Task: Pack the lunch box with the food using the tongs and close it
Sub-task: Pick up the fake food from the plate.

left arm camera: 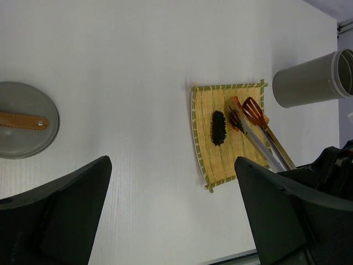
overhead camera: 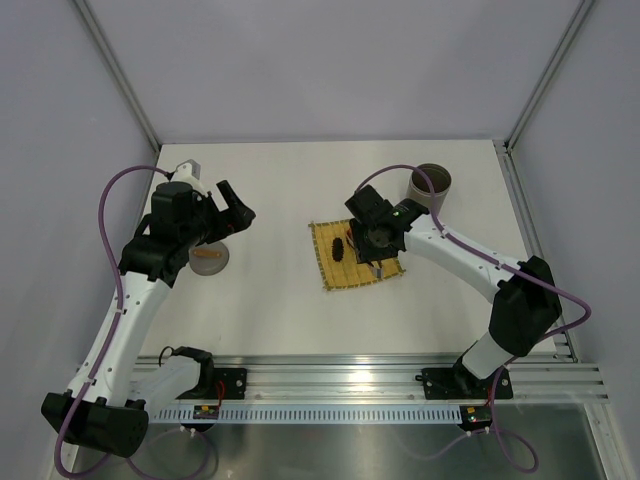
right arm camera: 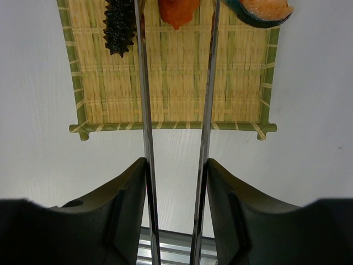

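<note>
The right fingers (right arm camera: 127, 210) clamp the tongs (right arm camera: 146, 110), which reach across the mat (right arm camera: 176, 83) to the food (right arm camera: 118, 22) on its far part. At the left, the widely spread left fingers (left arm camera: 71, 210) hang near the lid (left arm camera: 22, 118). The lunch box (overhead camera: 430, 187) stands far right on the worktop (overhead camera: 270, 200).

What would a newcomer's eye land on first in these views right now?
The yellow woven mat at table centre carrying the food, with the right gripper holding the tongs, their arms either side of an orange piece. Then the lunch box standing open at the far right, and its lid on the left near the open left gripper.
</note>
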`<state>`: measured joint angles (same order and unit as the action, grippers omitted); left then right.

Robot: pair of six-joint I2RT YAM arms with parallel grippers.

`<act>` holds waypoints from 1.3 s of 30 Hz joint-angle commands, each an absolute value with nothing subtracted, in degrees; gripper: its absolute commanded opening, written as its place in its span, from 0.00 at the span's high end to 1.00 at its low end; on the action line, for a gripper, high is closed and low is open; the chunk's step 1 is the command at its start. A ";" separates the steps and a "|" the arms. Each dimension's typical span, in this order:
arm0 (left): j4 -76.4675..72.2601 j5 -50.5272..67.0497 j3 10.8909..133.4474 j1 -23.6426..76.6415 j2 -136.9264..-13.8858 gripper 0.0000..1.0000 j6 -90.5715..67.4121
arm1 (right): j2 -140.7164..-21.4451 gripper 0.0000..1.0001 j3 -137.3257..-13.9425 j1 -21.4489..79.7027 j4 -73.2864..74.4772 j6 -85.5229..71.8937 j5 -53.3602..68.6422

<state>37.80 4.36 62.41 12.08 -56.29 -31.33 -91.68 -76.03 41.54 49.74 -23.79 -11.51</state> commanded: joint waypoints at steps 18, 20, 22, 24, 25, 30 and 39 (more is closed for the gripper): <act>36.12 6.06 64.07 11.78 -55.81 0.02 -30.59 | -86.49 0.85 -82.35 43.24 50.89 -24.35 -14.41; 36.12 6.24 64.34 11.78 -55.99 0.02 -30.59 | -85.52 0.85 -83.23 43.33 51.06 -24.35 -14.68; 36.21 6.33 64.60 11.78 -56.25 0.02 -30.50 | -85.34 0.86 -83.84 43.33 51.68 -24.35 -14.77; 36.12 6.50 64.69 11.78 -56.51 0.02 -30.50 | -85.25 0.87 -84.37 43.33 52.03 -24.35 -14.68; 36.12 6.68 64.77 11.78 -56.69 0.02 -30.50 | -85.17 0.87 -84.37 43.33 52.12 -24.35 -14.42; 36.21 6.86 64.86 11.78 -57.13 0.02 -30.41 | -85.34 0.87 -83.15 43.33 52.65 -24.52 -13.80; 37.44 6.68 65.74 11.78 -57.57 0.02 -29.88 | -80.78 0.88 -80.59 43.33 53.78 -26.01 -12.48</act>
<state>38.02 5.76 62.87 12.08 -57.45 -31.24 -85.17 -79.99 42.76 53.76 -24.93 -12.47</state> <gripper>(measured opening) 0.983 0.337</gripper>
